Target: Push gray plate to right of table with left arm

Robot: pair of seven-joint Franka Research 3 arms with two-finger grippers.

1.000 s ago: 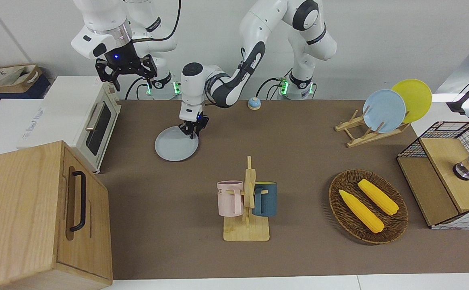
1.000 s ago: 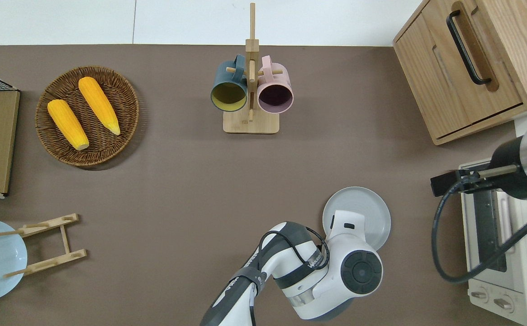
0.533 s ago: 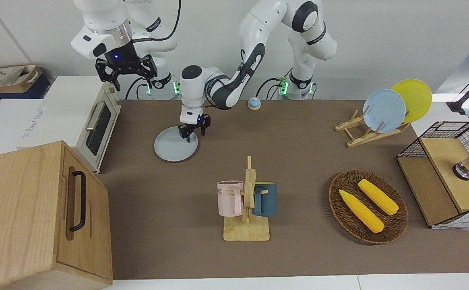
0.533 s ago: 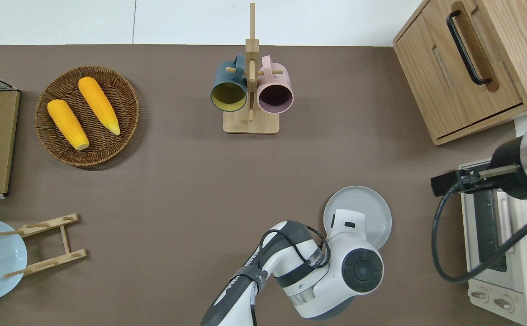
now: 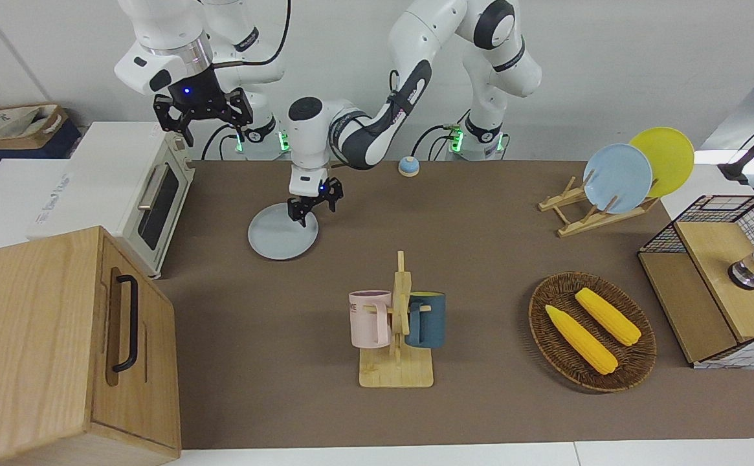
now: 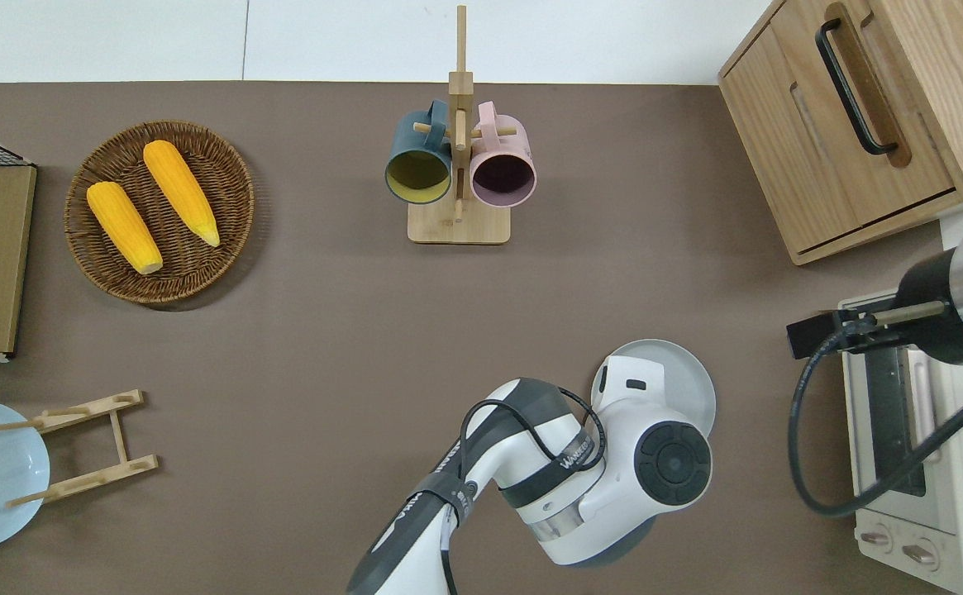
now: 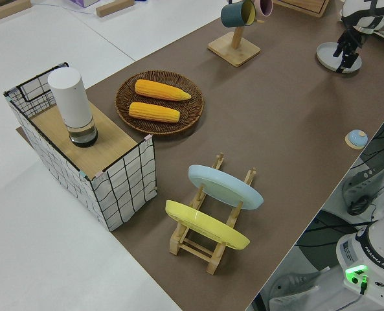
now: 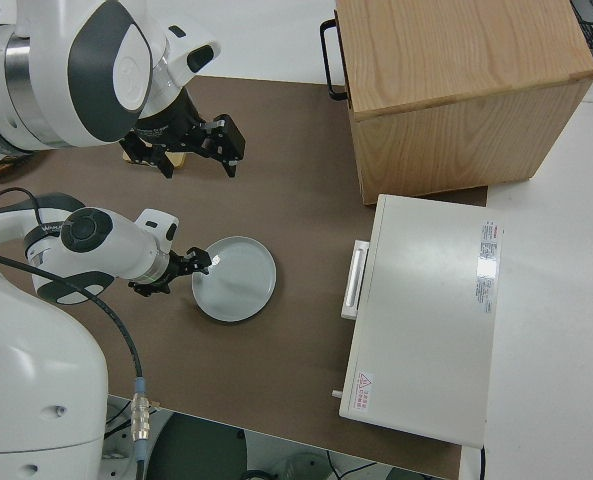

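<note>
Front, overhead, both sides share table [image 5: 480,246].

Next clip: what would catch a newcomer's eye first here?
Likely the left gripper, open at the edge of the gray plate, which lies flat on the table beside the toaster oven, toward the right arm's end. Next, the two yellow corn cobs in the wicker basket toward the left arm's end.

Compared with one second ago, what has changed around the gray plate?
The left gripper has lifted off the gray plate and now hangs over its edge toward the left arm's end, fingers open. The plate itself slid only a touch toward the toaster oven. The right arm stayed parked.
</note>
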